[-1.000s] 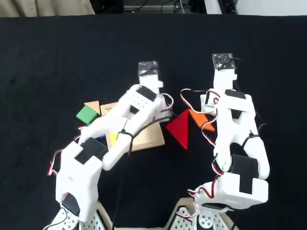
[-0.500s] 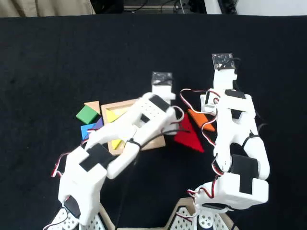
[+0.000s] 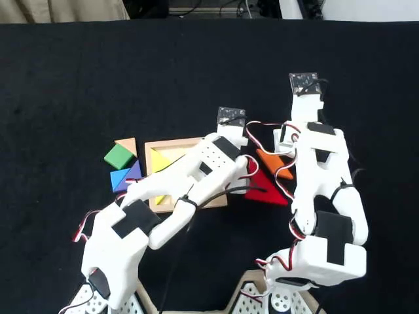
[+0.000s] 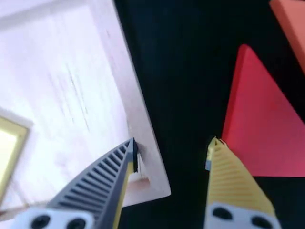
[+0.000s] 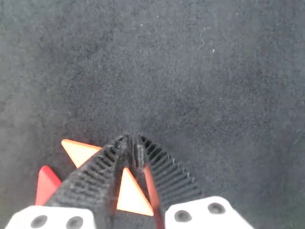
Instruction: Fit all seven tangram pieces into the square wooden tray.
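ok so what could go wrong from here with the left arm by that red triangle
1. The open left gripper straddles the tray corner rim and the red triangle edge; closing could pinch or shove the tray instead of the piece.
2. The red triangle lies flat on the black cloth, so a push may just slide it toward the orange triangle.
3. The shut right gripper hangs over that orange triangle close by; the arms might bump.

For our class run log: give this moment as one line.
left gripper: open, between tray and red triangle | right gripper: shut, by orange triangle | yellow triangle: in tray
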Controlling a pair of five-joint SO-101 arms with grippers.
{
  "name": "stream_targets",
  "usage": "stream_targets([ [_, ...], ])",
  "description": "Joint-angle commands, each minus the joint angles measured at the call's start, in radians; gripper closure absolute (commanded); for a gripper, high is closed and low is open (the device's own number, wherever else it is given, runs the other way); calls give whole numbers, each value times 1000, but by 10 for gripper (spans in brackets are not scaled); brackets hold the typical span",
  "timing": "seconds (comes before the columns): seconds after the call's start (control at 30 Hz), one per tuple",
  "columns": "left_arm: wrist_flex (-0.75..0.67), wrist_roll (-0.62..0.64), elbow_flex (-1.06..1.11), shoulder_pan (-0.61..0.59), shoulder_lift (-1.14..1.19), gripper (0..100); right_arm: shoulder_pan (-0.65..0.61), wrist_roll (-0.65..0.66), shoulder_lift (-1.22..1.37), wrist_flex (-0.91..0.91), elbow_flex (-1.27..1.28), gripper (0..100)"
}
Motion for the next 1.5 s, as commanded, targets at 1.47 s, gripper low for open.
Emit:
stream_targets([
  [1.47,-726,-377,866,-993,-899,755,-301,304,-470,219,418,691],
])
